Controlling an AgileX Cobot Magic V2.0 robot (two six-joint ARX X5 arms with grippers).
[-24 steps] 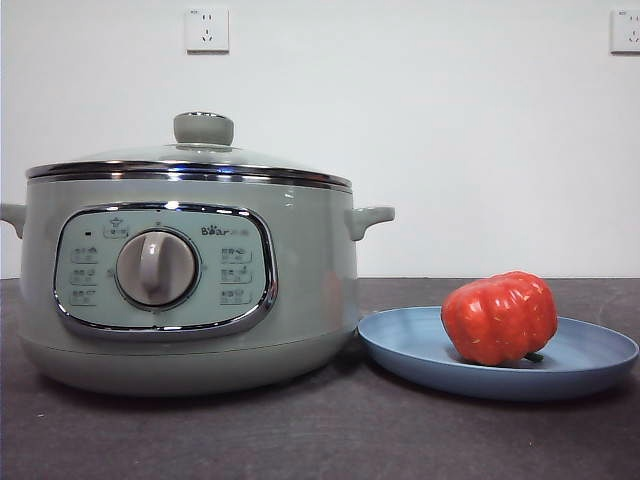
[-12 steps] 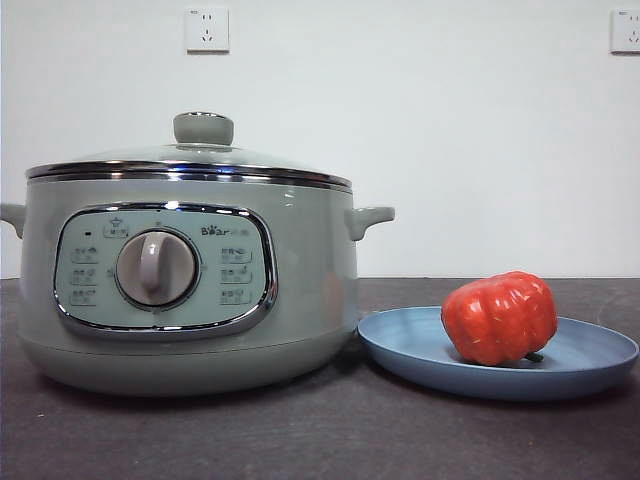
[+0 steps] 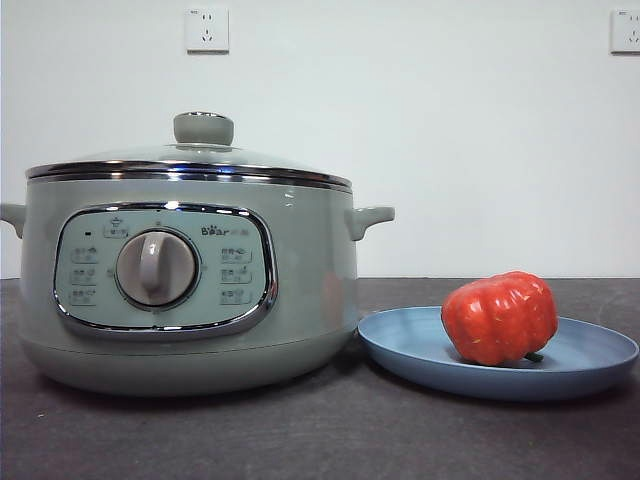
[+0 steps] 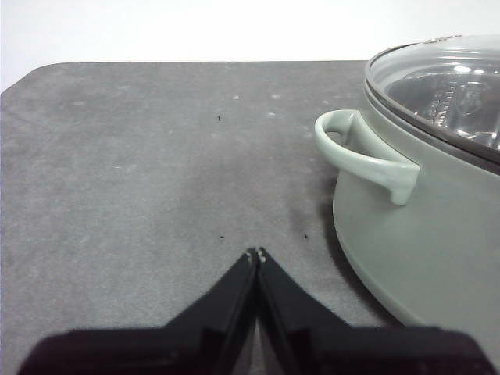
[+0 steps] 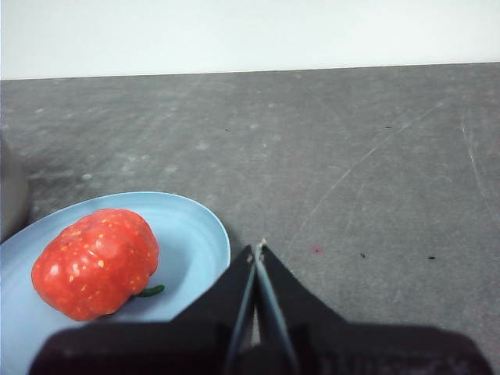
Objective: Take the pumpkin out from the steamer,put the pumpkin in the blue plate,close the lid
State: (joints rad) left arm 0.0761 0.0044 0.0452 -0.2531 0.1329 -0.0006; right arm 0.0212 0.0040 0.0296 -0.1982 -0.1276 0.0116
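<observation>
The sage-green steamer (image 3: 190,290) stands on the left of the dark table with its glass lid (image 3: 200,150) seated on the rim. The red-orange pumpkin (image 3: 499,317) lies on its side in the blue plate (image 3: 590,362) just right of the steamer. Neither gripper shows in the front view. My left gripper (image 4: 256,254) is shut and empty over bare table beside the steamer's side handle (image 4: 359,152). My right gripper (image 5: 258,248) is shut and empty next to the plate (image 5: 191,226), close to the pumpkin (image 5: 95,262).
The dark grey table (image 3: 320,440) runs to a white wall with two sockets (image 3: 207,29). The steamer's right handle (image 3: 370,218) juts out above the plate's left rim.
</observation>
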